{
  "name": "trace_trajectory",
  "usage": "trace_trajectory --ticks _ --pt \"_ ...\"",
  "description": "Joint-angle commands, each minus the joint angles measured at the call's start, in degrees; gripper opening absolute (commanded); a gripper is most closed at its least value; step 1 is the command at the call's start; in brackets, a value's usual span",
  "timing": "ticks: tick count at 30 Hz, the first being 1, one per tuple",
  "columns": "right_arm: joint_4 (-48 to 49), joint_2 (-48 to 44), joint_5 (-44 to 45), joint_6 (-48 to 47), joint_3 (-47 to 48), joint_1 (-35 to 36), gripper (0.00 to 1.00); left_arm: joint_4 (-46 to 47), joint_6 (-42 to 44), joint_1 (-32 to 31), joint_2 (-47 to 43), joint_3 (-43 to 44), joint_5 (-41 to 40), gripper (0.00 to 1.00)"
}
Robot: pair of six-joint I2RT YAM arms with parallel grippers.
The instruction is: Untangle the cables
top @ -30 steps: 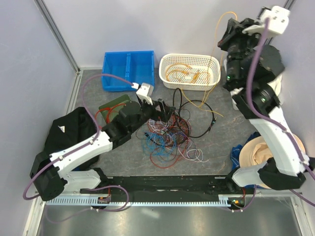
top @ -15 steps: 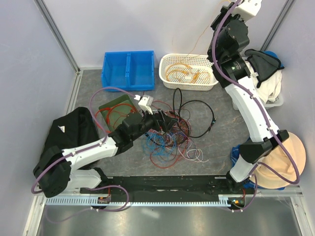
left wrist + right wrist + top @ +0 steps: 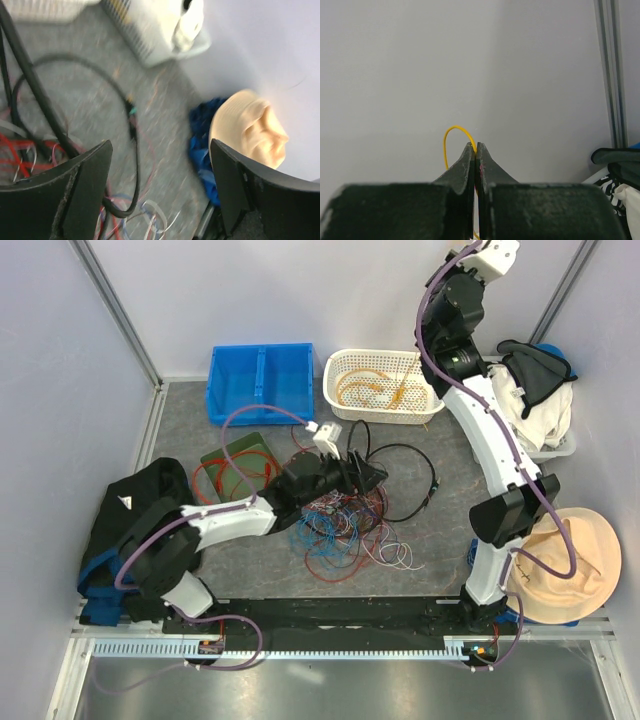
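Right gripper (image 3: 475, 150): clamped on a yellow wire (image 3: 445, 150), which loops above the tips.
Left gripper (image 3: 160, 147): jaws apart, empty; tangle (image 3: 335, 530) beneath.
Handling: light, limp, snag-prone; grip single strands near plugs.

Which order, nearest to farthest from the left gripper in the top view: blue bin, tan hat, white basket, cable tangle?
From the left gripper:
1. Cable tangle: right beside it, on the near side.
2. White basket: straight behind it, at the far edge.
3. Blue bin: far left.
4. Tan hat: near right, by the right arm's base.
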Motion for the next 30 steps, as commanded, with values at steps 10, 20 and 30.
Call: trace_trajectory --ticks 10,20,30 --pt "4.4 9.5 -4.8 10.9 -2.3 -6.9 0.00 -0.4 -5.9 -0.4 7.2 -10.0 -3.0 0.55" --pt "5.7 13.6 -7.7 14.3 7.6 -7.6 0.00 -1.0 -10.4 -0.4 7.4 -15.7 0.1 0.38" --pt "12.7 19.0 -8.7 18.5 12.2 -7.6 0.00 -4.1 -9.7 -0.4 2.7 -16.2 0.6 0.37"
